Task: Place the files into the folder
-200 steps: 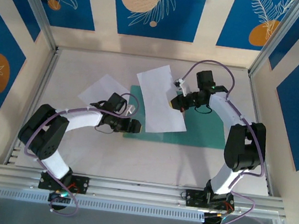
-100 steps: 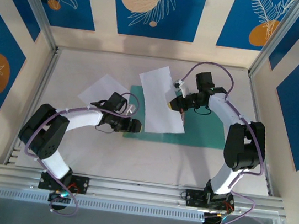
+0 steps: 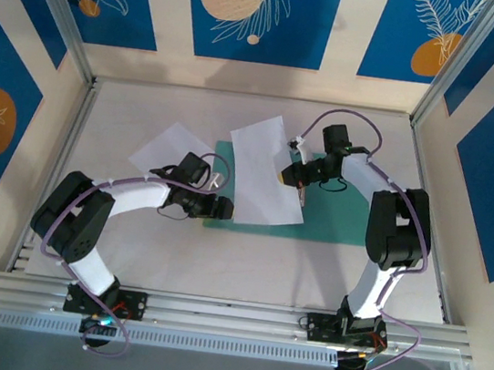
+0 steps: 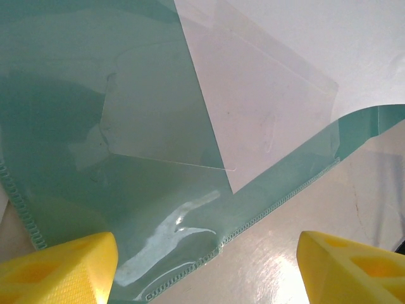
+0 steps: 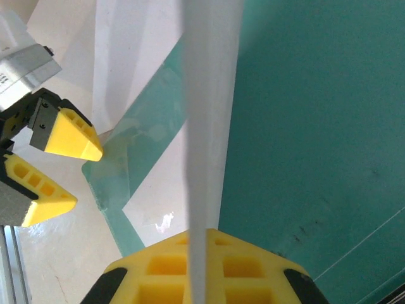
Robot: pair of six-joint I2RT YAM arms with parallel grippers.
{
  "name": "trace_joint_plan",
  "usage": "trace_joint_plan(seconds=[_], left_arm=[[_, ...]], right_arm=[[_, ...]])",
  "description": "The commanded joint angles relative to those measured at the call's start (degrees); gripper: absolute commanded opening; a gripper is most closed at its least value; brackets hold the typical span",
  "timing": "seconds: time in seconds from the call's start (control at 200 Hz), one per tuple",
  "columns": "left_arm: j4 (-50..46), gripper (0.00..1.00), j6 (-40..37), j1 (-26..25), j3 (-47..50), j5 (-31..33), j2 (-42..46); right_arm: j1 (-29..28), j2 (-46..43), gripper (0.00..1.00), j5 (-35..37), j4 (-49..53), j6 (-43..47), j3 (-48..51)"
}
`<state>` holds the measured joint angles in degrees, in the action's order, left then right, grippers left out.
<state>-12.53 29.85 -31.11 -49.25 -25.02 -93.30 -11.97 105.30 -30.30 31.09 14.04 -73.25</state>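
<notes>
The teal folder [image 3: 334, 218] lies flat on the table's middle. One white file [image 3: 259, 164] slants over the folder's left part, and my right gripper [image 3: 292, 175] is shut on its right edge. In the right wrist view that sheet [image 5: 202, 95] runs edge-on out of my shut right gripper [image 5: 205, 253], above the folder [image 5: 316, 126]. A second file [image 3: 165, 148] lies on the table to the left, partly under my left arm. My left gripper [image 3: 223, 207] stands open over the folder's near left corner. In the left wrist view my left gripper [image 4: 205, 266] holds nothing, with the folder's seamed edge [image 4: 95, 126] and the sheet [image 4: 272, 95] beyond it.
Patterned walls close in the table on the left, back and right. An aluminium rail [image 3: 228, 316] runs along the near edge between the arm bases. Bare tabletop [image 3: 263, 270] lies in front of the folder.
The right arm has drawn in a little. The sheet it holds has swung slightly more upright over the folder's left part. The left arm has stayed still.
</notes>
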Motion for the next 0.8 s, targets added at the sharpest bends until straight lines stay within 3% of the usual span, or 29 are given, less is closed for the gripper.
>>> trace_joint_plan(seconds=[0.0,0.375,0.795], left_arm=[[-1.19,0.75,-0.14,0.63,-1.28,-1.00,-1.07],[-1.44,0.78,-0.23,0.62,-1.63,-1.19,-1.01],[-1.88,0.82,-0.33,0.68,-2.43,-0.64,-1.31]], right_arm=[[0.24,1.31,0.05,-1.79,-0.06,-2.56,-0.70],[-0.68,5.34,0.07,-3.71,2.57,-10.60,-3.56],[-1.66,7.61,0.07,0.88,1.20,-15.67,-5.14]])
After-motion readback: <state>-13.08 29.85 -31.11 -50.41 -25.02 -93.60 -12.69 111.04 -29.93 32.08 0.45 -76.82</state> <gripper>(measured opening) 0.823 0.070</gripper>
